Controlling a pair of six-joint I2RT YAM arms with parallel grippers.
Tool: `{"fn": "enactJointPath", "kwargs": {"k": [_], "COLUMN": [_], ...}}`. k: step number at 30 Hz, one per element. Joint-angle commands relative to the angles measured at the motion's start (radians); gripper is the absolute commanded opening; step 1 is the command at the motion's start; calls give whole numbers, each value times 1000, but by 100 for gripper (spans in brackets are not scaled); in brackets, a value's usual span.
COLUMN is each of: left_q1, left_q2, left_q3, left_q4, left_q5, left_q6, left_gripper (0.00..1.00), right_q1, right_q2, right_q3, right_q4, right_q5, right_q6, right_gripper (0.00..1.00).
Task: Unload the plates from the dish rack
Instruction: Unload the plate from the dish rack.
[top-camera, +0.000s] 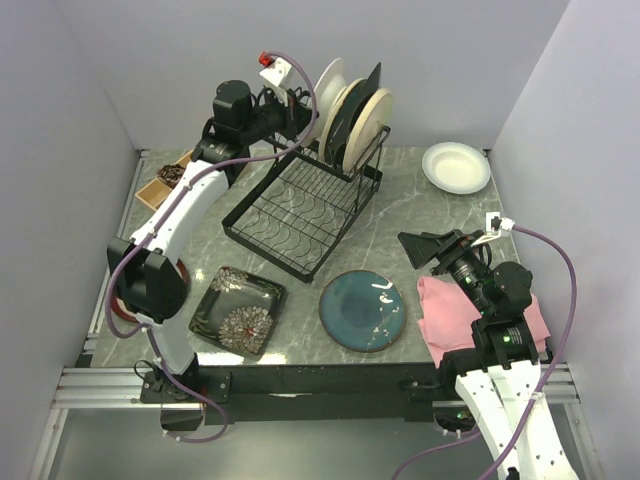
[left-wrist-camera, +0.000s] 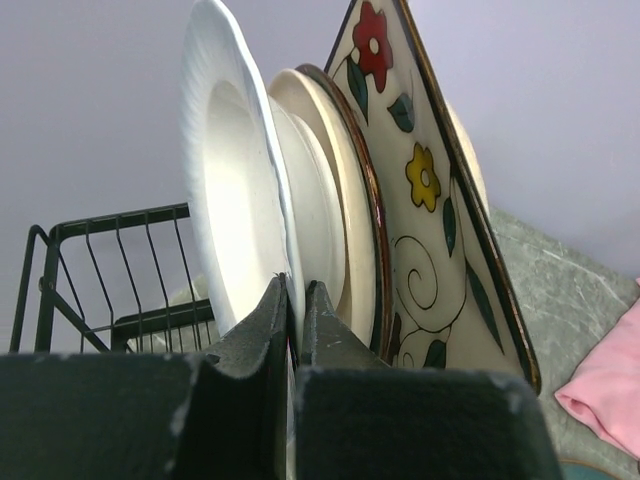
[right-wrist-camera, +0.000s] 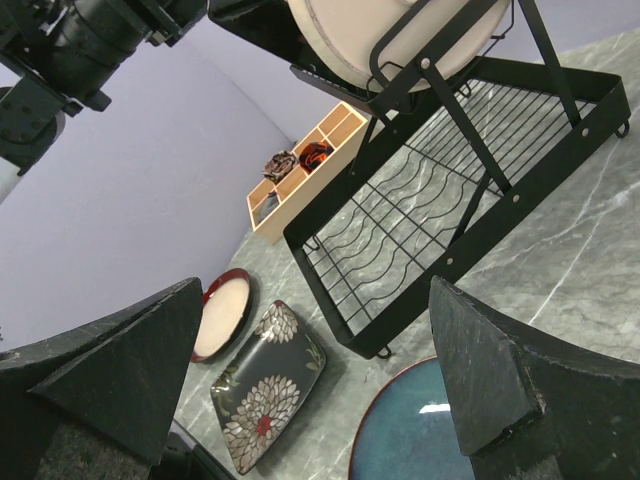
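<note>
The black wire dish rack (top-camera: 300, 210) stands at the back middle of the table. Several plates stand upright in its upper frame: a white plate (left-wrist-camera: 230, 200), a brown-rimmed tan plate (left-wrist-camera: 372, 220), a cream square plate with coloured flowers (left-wrist-camera: 420, 200) and a cream round plate (top-camera: 372, 125). My left gripper (left-wrist-camera: 297, 300) is shut on the white plate's lower rim, at the rack's left end (top-camera: 300, 100). My right gripper (top-camera: 432, 248) is open and empty above the table, right of the teal plate (top-camera: 362, 310). A black flowered square plate (top-camera: 238, 310) lies flat at the front left.
A white plate (top-camera: 456, 166) lies at the back right. A red-rimmed plate (right-wrist-camera: 222, 312) lies at the left, under the left arm. A pink folded cloth (top-camera: 480, 315) lies under the right arm. A wooden compartment tray (top-camera: 165, 180) stands at the back left.
</note>
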Motion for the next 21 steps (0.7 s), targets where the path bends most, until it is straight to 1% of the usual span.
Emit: {"fn": "enactJointPath", "kwargs": {"k": [1, 11, 16, 21], "left_q1": [7, 7, 7, 7], "left_q2": [-140, -203, -251, -316], "left_q3": [34, -15, -73, -144], "left_q4": [220, 256, 283, 289], "left_q5": [-32, -41, -64, -100], "left_q6": [9, 3, 5, 38], "left_gripper": [1, 1, 1, 1], "right_q1": [5, 5, 5, 5], "right_q2": [5, 4, 4, 13], "right_q3": [-5, -7, -7, -7], "right_q4": [26, 26, 24, 23], "right_q5": [-1, 3, 5, 3], "right_q6": [-7, -4, -6, 2], "right_gripper": [100, 100, 100, 100]}}
